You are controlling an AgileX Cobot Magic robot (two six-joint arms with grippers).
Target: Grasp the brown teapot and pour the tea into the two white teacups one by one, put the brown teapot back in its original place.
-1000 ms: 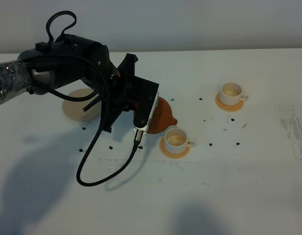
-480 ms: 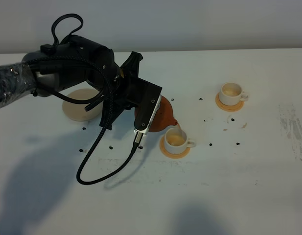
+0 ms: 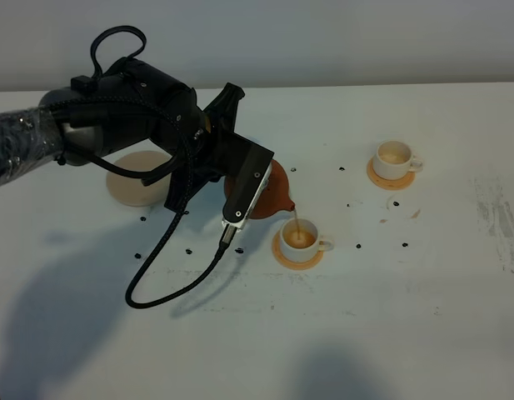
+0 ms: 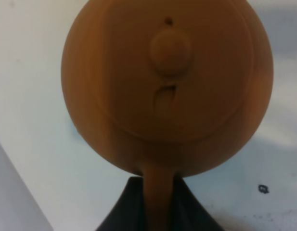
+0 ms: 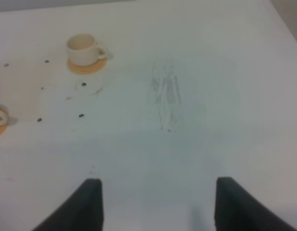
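Observation:
The brown teapot (image 3: 271, 192) hangs tilted above the table, spout down over the near white teacup (image 3: 301, 242). A thin stream of tea (image 3: 296, 222) falls from the spout into that cup. My left gripper (image 4: 158, 204) is shut on the teapot's straight handle (image 4: 158, 192), and the teapot (image 4: 167, 82) with its knobbed lid fills the left wrist view. The other white teacup (image 3: 394, 158) stands farther back right on its coaster, also seen as the teacup (image 5: 83, 47) ahead of my right gripper (image 5: 158, 204). That gripper is open and holds nothing. The cream plate (image 3: 130, 182) lies bare at the left.
Orange-tan coasters (image 3: 286, 254) sit under both cups. Small dark specks (image 3: 358, 246) dot the table around the cups. A black cable (image 3: 169, 287) loops down from the left arm (image 3: 140, 108) onto the table. A scuffed patch (image 3: 498, 217) marks the right side.
The left arm has tipped the teapot further toward the near cup. Tea now streams from the spout, and brown liquid shows in that cup.

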